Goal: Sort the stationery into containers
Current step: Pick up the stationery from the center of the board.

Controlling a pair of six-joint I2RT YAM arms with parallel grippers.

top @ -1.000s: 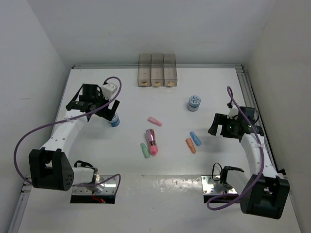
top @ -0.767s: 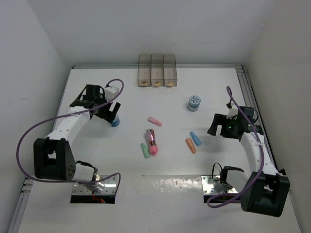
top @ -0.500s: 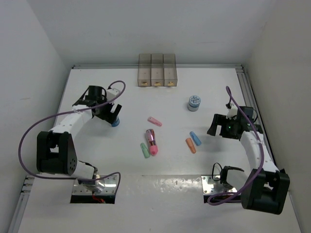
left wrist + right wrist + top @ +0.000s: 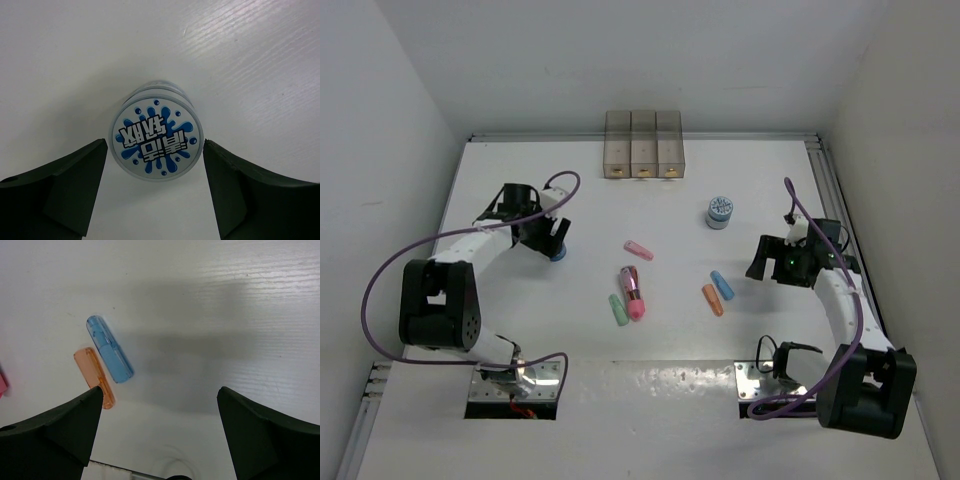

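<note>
Between fingers of my left gripper (image 4: 155, 146), opened wide, stood the blue-white cylinder (image 4: 156, 136), untouched; closing off-centre could tip it; right gripper (image 4: 160, 392) hung open w/ nothing held.

This is a robotics lab test cell, not a lived-in room. A bare white bench (image 4: 650, 380) sits boxed in by plain white walls (image 4: 620, 60), with a metal rail (image 4: 832, 190) along its right edge. The left arm (image 4: 470, 243) and right arm (image 4: 842, 300) are bolted to metal plates (image 4: 750, 384) at the near edge, trailing looped purple cables (image 4: 365, 308).
</note>
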